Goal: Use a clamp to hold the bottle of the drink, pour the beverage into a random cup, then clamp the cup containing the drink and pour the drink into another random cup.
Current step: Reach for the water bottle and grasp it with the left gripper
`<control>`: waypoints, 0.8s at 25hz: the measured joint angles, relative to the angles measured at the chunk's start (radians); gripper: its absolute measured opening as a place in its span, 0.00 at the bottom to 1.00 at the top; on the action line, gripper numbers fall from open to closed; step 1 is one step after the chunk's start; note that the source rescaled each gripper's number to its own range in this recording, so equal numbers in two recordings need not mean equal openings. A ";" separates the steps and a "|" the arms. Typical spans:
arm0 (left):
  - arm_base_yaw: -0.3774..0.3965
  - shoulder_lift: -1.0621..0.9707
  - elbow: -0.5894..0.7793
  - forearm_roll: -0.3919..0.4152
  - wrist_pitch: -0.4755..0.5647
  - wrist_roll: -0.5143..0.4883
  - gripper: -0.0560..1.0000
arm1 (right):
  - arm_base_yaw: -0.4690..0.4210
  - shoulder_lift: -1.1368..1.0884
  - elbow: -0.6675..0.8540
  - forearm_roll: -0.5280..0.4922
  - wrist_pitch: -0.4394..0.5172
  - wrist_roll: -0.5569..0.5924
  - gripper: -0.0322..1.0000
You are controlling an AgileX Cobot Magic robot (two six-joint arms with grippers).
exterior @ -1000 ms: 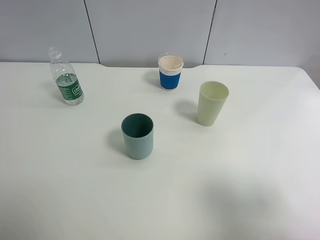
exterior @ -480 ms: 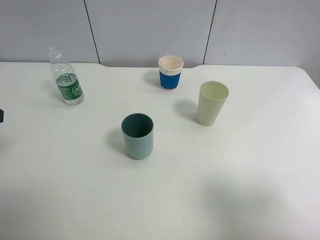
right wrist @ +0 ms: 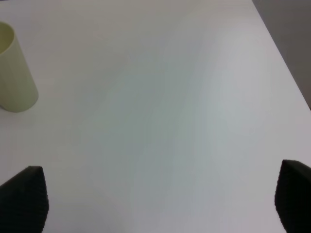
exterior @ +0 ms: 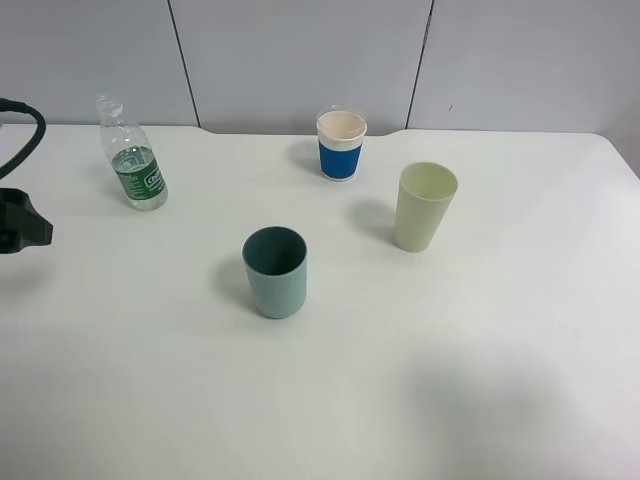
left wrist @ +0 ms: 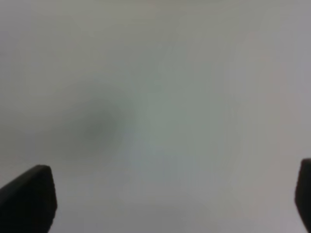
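Lab setup: bare white table [exterior: 520, 330], grey panel wall [exterior: 300, 50].

Black left arm [exterior: 22, 226] — 1 looping black cable [exterior: 30, 130] — dark blunt fingertips [left wrist: 26, 199].

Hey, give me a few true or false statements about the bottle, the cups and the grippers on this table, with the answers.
1. The bottle stands upright at the back left. True.
2. The teal cup stands nearer the front than the pale green cup and the paper cup. True.
3. Both the left gripper and the right gripper are open and empty. True.
4. The left gripper holds the bottle. False: the bottle stands free.
5. The pale green cup lies on its side. False: it stands upright.
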 joint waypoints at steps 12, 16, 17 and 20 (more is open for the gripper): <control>-0.003 0.221 -0.001 0.000 -0.276 -0.011 1.00 | 0.000 0.000 0.000 0.000 0.000 0.000 0.78; -0.030 0.294 -0.001 0.000 -0.376 -0.011 1.00 | 0.000 0.000 0.000 0.000 0.000 0.000 0.78; -0.036 0.314 -0.001 0.000 -0.406 -0.011 1.00 | 0.000 0.000 0.000 0.000 0.000 0.000 0.78; -0.053 0.370 -0.001 0.000 -0.494 -0.011 1.00 | 0.000 0.000 0.000 0.000 0.000 0.000 0.78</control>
